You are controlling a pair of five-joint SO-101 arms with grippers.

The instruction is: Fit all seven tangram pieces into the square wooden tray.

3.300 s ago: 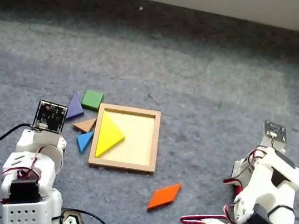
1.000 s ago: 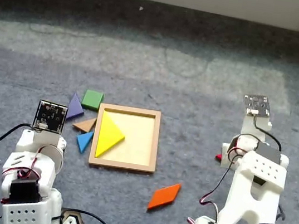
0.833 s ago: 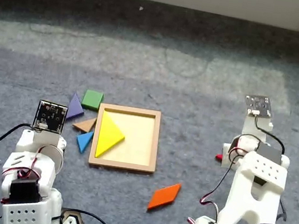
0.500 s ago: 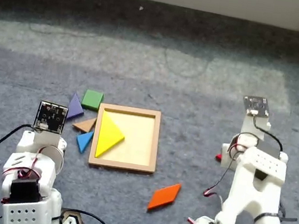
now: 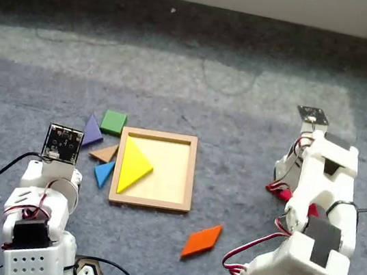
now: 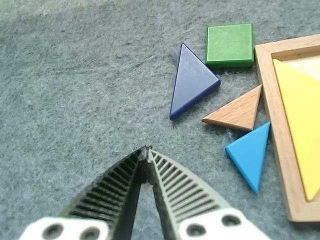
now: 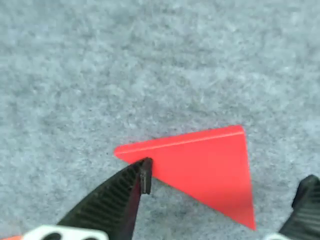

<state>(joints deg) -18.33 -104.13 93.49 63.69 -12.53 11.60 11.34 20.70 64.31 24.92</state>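
Straddling the red triangle point(image 7: 205, 165), jaws spread, the right gripper point(image 7: 225, 187) probably must close next, then carry it to the tray point(image 5: 160, 135).

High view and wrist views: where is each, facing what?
High: fixed overhead, facing down at the tray; left arm, right arm show.
Left wrist: on that arm, facing down past the shut left hand at the green square.
Right wrist: on that arm, above the red triangle, open right hand over it.
Shared: high and left wrist show the tray.
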